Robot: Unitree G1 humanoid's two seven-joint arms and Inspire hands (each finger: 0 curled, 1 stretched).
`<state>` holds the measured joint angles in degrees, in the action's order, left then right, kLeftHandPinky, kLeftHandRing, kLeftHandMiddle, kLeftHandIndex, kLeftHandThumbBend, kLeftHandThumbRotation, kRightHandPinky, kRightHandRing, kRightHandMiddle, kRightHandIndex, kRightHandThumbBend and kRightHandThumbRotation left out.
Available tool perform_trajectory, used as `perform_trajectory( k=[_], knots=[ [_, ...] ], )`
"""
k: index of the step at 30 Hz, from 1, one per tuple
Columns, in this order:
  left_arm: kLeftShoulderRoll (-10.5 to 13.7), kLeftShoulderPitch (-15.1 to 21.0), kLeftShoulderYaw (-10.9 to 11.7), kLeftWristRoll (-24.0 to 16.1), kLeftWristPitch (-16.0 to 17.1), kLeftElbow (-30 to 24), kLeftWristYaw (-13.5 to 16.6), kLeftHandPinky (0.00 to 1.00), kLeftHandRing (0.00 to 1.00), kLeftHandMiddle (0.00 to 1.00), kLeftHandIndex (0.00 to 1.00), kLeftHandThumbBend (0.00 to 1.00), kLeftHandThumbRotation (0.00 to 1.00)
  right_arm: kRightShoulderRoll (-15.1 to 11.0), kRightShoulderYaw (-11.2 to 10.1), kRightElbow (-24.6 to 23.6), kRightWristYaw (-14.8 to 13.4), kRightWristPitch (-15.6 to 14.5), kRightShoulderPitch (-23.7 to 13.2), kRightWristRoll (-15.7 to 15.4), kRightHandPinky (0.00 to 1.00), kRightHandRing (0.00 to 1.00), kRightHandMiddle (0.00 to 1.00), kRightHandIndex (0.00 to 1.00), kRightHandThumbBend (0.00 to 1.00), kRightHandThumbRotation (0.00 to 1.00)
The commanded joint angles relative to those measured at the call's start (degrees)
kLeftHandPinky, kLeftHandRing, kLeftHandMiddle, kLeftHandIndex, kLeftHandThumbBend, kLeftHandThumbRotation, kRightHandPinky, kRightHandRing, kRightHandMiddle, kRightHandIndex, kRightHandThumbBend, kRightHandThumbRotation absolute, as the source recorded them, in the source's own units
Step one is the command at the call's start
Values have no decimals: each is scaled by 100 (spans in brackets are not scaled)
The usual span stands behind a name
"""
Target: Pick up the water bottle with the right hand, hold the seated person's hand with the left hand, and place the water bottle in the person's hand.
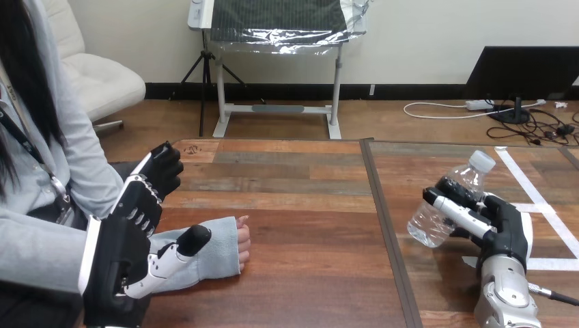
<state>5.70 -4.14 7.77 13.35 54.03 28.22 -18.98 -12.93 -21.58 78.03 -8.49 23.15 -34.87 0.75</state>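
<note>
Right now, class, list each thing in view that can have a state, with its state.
water bottle: capped, tilted, held in the right hand
right hand: fingers curled round the bottle
left hand: fingers straight, open, beside the person's sleeved wrist
person's hand: loosely curled, resting on the table

I see a wide bare stretch of the brown wooden plank table [307, 229] between the person's hand [242, 242], lying at the left in a grey sleeve [212, 256], and my right hand [509, 225], wrapped round the clear plastic water bottle [427, 225]. My left hand [133, 205] hangs over that sleeve, blocking the way there.
</note>
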Motion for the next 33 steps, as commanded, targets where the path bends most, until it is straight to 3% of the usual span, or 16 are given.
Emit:
perform_trajectory(
  k=[1,7,10,14,21,25,33],
  knots=[
    [33,259,-5,-141,6,-238,80,88,88,88,86,100,48,17,-145,-121,196,424,-455,179,41,44,46,44,81,0],
    [64,315,86,-695,182,-211,437,85,87,88,86,100,49,34,-189,-160,392,687,-463,273,39,41,45,44,80,0],
    [140,305,221,-1410,210,-274,863,84,87,88,86,100,49,39,-218,-177,532,769,-466,329,40,41,45,44,79,0],
    [249,203,407,-2611,-136,-613,1597,84,88,87,86,100,52,39,-219,-204,676,898,-474,372,39,41,45,44,79,0],
    [532,140,478,-3976,-532,-1030,2331,88,92,89,88,100,57,54,-233,-278,1011,1137,-476,496,37,40,45,45,77,0],
    [668,123,427,-4288,-815,-1207,2443,90,93,90,90,100,56,55,-209,-321,1106,1244,-479,524,38,40,45,45,78,0],
    [1005,13,308,-4945,-1642,-1807,2373,95,97,94,95,100,52,58,-181,-419,1342,1515,-485,577,35,38,44,45,79,0]
  ],
)
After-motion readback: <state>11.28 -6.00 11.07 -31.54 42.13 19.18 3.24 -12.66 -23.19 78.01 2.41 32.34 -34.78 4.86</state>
